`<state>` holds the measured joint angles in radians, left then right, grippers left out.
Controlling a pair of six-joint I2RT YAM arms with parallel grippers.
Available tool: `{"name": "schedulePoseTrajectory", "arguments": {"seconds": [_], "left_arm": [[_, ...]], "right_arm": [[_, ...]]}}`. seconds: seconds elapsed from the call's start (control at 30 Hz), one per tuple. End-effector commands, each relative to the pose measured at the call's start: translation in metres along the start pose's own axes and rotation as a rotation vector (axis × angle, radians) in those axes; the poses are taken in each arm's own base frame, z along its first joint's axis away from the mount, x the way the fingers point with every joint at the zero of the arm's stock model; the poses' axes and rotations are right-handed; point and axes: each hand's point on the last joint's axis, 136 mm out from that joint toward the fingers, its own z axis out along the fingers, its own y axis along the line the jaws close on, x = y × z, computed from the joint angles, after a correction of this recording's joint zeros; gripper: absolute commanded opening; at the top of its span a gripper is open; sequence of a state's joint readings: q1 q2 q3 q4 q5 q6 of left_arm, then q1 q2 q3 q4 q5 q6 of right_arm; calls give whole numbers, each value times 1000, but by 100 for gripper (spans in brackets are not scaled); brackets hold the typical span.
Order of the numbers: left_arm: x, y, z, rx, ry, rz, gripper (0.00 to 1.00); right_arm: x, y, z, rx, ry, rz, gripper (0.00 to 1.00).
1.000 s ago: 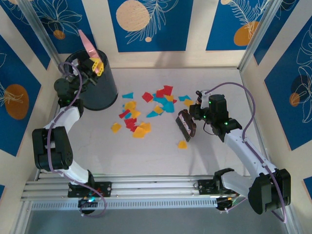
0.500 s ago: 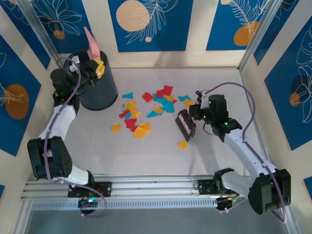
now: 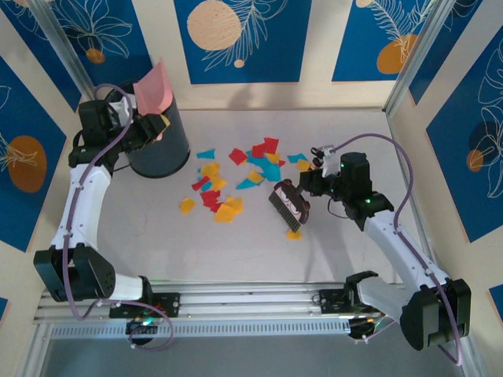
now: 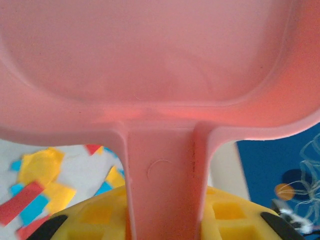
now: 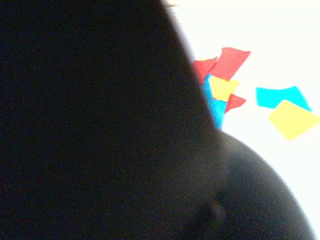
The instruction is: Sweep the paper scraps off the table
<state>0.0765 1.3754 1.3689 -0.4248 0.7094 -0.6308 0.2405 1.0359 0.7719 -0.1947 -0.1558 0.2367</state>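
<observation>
Both clamped: left pincer (image 3: 149, 124) on dustpan (image 3: 153, 88), right pincer (image 3: 311, 185) on brush (image 3: 287, 206) edging paper scraps (image 3: 226, 210).

A pink dustpan (image 3: 153, 88) is seen tilted over a black bin (image 3: 161, 145); a dark brush (image 3: 288, 206) is seen well apart.

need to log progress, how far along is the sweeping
Done: both tools are picked up. The left hand grips the pink dustpan, raised by the black bin; the right hand grips the brush, right beside the scraps. In hand: probably bringing the dustpan over. Left: nearly everything, since the paper scraps lie spread across the middle of the table.
</observation>
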Motion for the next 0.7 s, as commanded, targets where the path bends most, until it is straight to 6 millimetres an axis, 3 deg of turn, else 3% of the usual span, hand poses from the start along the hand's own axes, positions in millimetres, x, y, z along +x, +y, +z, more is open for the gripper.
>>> {"name": "schedulePoseTrajectory", "arguments": {"seconds": [0.0,0.4,0.67], "left_arm": [[20,3,-11,-94,53,128,0],[66,1,-14,-178,170,245,0],[88,0,-11,-189,231,275,0]], "right_arm": [[4,29,-4,-180,14,-33,0],[41,14,15,-200,88,-47,0],[46,-16,28,-64,73,-138,0]]}}
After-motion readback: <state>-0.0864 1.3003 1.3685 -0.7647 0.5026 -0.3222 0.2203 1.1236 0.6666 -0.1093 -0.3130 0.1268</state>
